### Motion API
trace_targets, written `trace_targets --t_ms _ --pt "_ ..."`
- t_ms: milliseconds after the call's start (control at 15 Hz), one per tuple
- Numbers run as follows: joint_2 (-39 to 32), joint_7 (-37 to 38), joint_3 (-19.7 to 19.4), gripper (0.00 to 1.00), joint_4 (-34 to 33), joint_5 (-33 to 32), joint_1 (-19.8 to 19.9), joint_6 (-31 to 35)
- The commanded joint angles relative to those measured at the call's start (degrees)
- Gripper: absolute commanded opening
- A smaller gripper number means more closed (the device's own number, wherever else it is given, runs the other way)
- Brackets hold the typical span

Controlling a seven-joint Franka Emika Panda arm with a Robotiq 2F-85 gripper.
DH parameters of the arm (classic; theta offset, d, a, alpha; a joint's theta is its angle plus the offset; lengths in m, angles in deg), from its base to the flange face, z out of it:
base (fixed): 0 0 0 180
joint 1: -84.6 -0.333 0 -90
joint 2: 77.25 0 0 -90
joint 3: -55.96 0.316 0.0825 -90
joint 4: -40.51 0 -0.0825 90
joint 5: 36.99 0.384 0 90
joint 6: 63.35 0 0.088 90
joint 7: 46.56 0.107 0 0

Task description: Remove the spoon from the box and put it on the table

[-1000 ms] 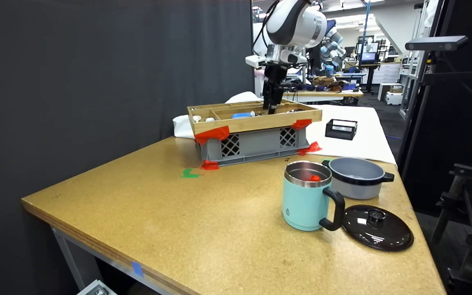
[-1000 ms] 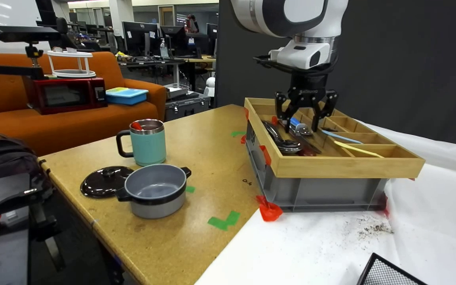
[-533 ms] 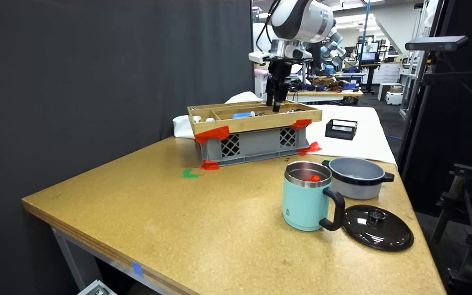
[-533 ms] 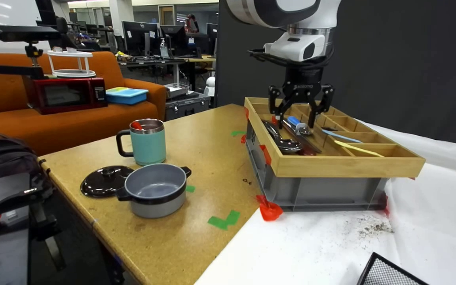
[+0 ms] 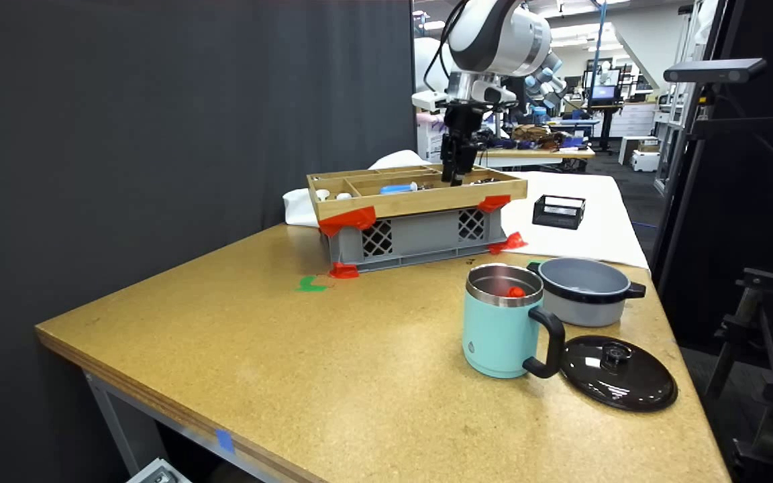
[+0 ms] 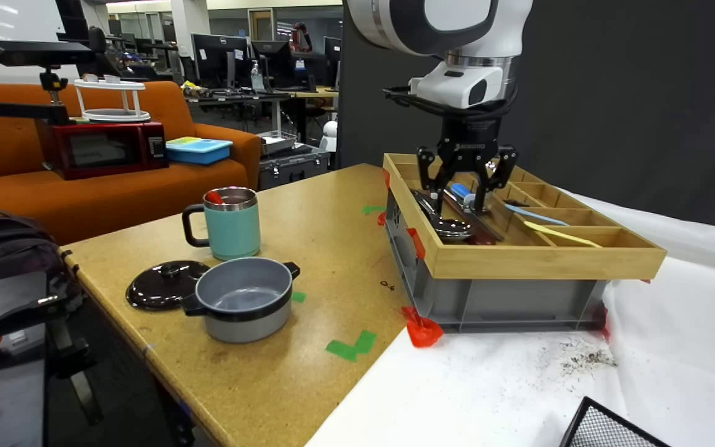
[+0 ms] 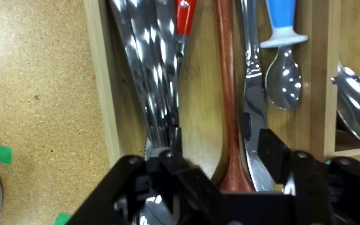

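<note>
The box is a grey crate with red corners and a tan wooden rim, full of cutlery. My gripper is open and reaches down into it; it also shows in an exterior view. In the wrist view my gripper straddles a brown wooden utensil. One finger is over a stack of silver cutlery, the other over a knife. A silver spoon bowl and a blue-handled spoon show; I cannot tell which spoon is meant. The tan table is in front.
A teal mug, a grey pot and a dark lid stand on the table. A small black mesh box is on the white sheet. Wooden dividers split the tray.
My gripper has shifted sideways toward the silver cutlery stack. It rose a little, then came back down to about the same height. It stays open; the objects have not moved.
</note>
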Motion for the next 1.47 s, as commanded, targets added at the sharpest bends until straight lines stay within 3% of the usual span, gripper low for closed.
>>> trace_targets --t_ms 0,200,267,800,867,933,1200,1267,1400 --pt "0.3 0.4 0.1 0.59 0.5 -0.6 -0.2 1.0" --pt "-0.4 0.3 0.3 0.49 -0.6 -0.4 0.1 0.1" --pt "-0.5 0.2 0.4 0.52 -0.9 -0.3 0.2 -0.2" --pt "-1.0 0.3 0.2 0.41 -3.1 -0.5 0.7 -1.8" --pt "-1.3 0.5 0.1 0.37 -3.4 -0.6 0.6 -1.9" --pt "-1.6 0.4 0.2 0.20 -3.5 -0.5 0.7 -1.9" --pt "-3.4 0.7 0.0 0.30 -4.5 -0.6 0.6 -1.9" --pt "-3.6 0.7 0.1 0.09 -4.7 -0.6 0.6 -1.8" --pt "-3.6 0.7 0.1 0.02 -4.8 -0.4 0.6 -1.3"
